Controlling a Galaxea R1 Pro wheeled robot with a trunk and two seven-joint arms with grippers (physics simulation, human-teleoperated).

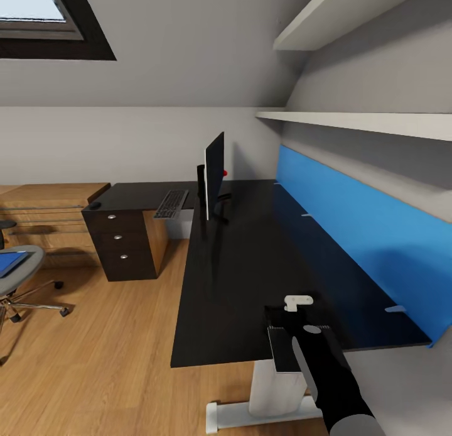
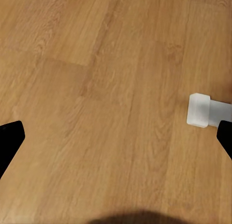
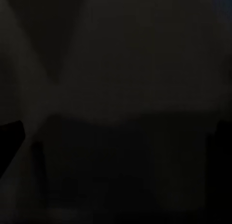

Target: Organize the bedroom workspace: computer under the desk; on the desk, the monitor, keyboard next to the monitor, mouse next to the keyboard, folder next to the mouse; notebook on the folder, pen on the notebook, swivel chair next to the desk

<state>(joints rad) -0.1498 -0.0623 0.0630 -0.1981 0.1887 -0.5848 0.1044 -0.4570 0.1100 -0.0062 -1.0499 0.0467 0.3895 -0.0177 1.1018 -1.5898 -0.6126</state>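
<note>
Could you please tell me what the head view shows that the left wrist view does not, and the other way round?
Head view: the glossy black L-shaped desk with its blue back panel, the thin black monitor, the grey keyboard, and the bright blue folder on the grey swivel chair. Left wrist view: the two dark fingertips of the left gripper, spread wide apart. Both share the light wooden floor and the desk's white foot.

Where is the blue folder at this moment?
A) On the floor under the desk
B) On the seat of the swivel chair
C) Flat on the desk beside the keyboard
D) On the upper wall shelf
B: in the head view the blue folder lies on the grey seat of the swivel chair, standing on the wooden floor apart from the desk.
</note>
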